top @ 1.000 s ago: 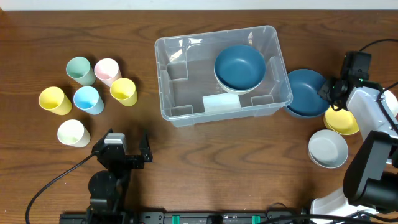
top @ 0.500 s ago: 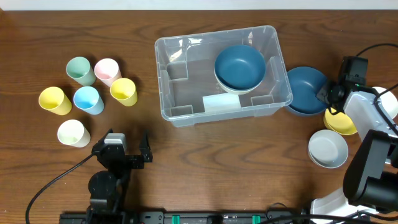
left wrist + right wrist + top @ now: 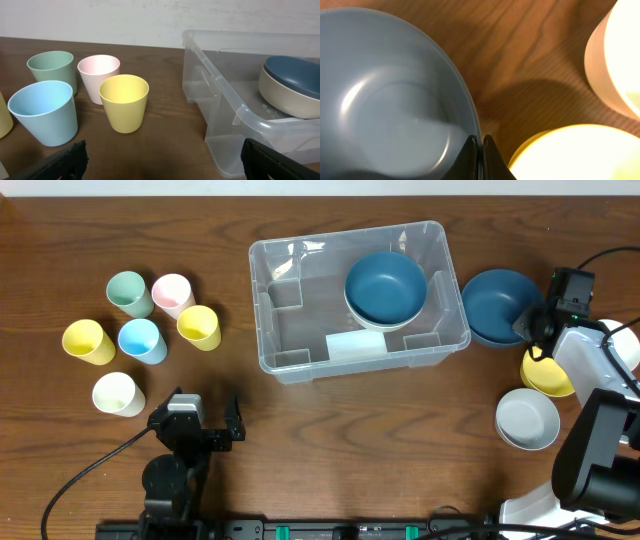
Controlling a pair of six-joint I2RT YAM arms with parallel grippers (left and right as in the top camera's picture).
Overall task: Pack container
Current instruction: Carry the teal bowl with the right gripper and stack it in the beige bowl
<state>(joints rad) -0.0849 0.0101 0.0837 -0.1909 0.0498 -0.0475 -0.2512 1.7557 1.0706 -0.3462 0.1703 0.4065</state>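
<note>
Pinching the rim of the loose blue bowl (image 3: pixel 498 307), the right gripper (image 3: pixel 480 143) is clamped on it; the left gripper (image 3: pixel 205 415) rests wide apart. The container (image 3: pixel 262 310) lies just to the right gripper's left, so the next move likely calls for lifting the bowl over its wall and nesting it on the stacked bowl (image 3: pixel 385 288) inside.

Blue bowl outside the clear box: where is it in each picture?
Overhead: the blue bowl is right of the container, rim pinched by the right gripper.
Left wrist: not in it.
Right wrist: it fills the left side.
Shared landmark: the yellow bowl, in overhead and right wrist.
</note>
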